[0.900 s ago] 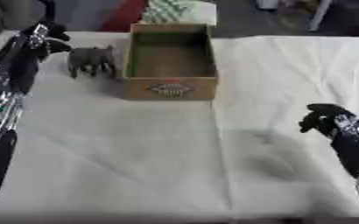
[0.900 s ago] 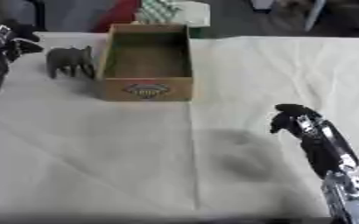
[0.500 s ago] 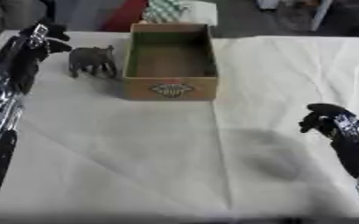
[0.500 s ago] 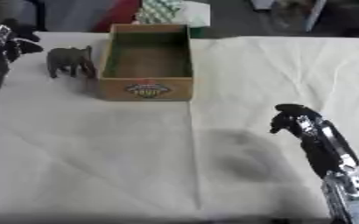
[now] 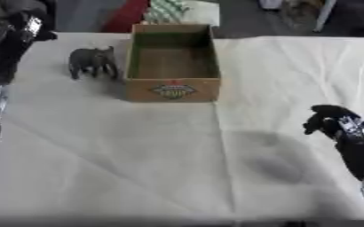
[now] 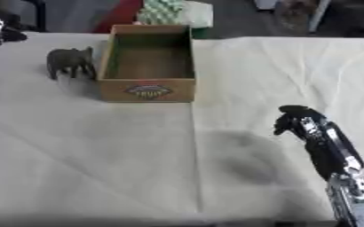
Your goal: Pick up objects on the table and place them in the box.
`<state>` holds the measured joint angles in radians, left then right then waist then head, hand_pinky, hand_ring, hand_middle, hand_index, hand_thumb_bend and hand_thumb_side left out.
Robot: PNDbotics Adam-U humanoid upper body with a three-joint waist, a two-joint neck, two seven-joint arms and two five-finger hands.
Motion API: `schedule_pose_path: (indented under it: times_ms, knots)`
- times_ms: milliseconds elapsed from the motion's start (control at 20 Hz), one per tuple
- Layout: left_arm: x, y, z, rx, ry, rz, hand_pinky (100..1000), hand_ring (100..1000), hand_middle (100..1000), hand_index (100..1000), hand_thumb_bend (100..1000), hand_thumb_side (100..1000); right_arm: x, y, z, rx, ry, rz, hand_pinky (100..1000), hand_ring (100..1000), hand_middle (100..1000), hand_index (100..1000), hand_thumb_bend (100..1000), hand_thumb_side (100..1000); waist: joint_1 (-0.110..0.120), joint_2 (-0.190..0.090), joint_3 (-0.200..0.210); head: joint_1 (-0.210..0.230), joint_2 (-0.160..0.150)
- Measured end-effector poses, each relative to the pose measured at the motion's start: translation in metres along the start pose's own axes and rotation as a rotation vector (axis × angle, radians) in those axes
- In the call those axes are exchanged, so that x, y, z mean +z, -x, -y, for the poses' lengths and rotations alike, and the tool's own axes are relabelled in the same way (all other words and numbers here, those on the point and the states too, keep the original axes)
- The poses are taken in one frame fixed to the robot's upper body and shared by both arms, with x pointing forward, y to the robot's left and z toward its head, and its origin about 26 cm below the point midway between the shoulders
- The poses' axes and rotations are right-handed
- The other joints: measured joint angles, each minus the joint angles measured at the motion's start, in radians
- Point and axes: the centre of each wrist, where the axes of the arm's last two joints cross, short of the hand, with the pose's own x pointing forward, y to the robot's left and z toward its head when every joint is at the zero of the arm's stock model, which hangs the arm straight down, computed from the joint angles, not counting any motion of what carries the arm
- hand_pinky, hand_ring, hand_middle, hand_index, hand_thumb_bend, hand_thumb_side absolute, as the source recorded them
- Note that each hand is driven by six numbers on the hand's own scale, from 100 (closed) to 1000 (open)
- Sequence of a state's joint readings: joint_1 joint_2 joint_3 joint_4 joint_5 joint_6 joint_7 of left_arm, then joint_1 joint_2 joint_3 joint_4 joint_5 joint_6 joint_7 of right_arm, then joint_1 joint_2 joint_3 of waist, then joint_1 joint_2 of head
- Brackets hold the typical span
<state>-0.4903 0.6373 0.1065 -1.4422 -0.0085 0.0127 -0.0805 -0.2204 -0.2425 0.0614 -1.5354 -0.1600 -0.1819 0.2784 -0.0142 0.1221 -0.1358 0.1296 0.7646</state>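
Observation:
A dark grey toy elephant (image 5: 91, 61) stands upright on the white tablecloth, just left of the open cardboard box (image 5: 172, 86), which looks empty inside. My left hand (image 5: 20, 27) hovers at the far left, up and to the left of the elephant, apart from it; its fingers are hard to make out. My right hand (image 6: 295, 121) hangs over the cloth at the right, fingers curled downward and holding nothing, far from the box and the elephant.
A white and green patterned object (image 5: 179, 9) and a red item (image 5: 126, 15) lie behind the box beyond the table's far edge. The cloth (image 5: 138, 155) spreads wide in front of the box, with a crease down its middle.
The left hand has shifted slightly up and away from the elephant. The right hand has hardly moved. The elephant and box stay put.

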Motion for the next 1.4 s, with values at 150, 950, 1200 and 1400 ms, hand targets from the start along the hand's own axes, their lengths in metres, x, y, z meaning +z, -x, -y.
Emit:
schedule_pose_path:
  times_ms: [150, 950, 1200, 1400]
  knots:
    - [-0.019, -0.004, -0.020, -0.156, -0.008, 0.004, 792, 682, 660, 753, 222, 562, 0.000, 0.000, 0.000, 0.000, -0.001, 0.000, 741, 522, 549, 745, 100, 764, 0.001, -0.003, -0.005, 0.000, 0.000]
    - [-0.085, 0.033, -0.001, -0.726, 0.183, -0.105, 767, 717, 691, 753, 457, 213, -0.002, -0.001, -0.003, 0.000, -0.026, 0.005, 741, 521, 549, 745, 100, 765, -0.001, -0.002, -0.038, 0.014, 0.000]
    - [-0.083, 0.047, 0.012, -0.807, 0.314, -0.132, 772, 733, 721, 761, 508, 166, -0.003, -0.001, -0.004, 0.000, -0.030, 0.006, 741, 521, 548, 745, 100, 769, -0.001, -0.001, -0.042, 0.018, 0.000]
    - [-0.081, 0.053, 0.015, -0.837, 0.365, -0.145, 774, 739, 734, 764, 510, 157, -0.004, -0.001, -0.005, -0.001, -0.035, 0.005, 741, 521, 548, 745, 100, 771, -0.001, 0.000, -0.043, 0.018, 0.000]
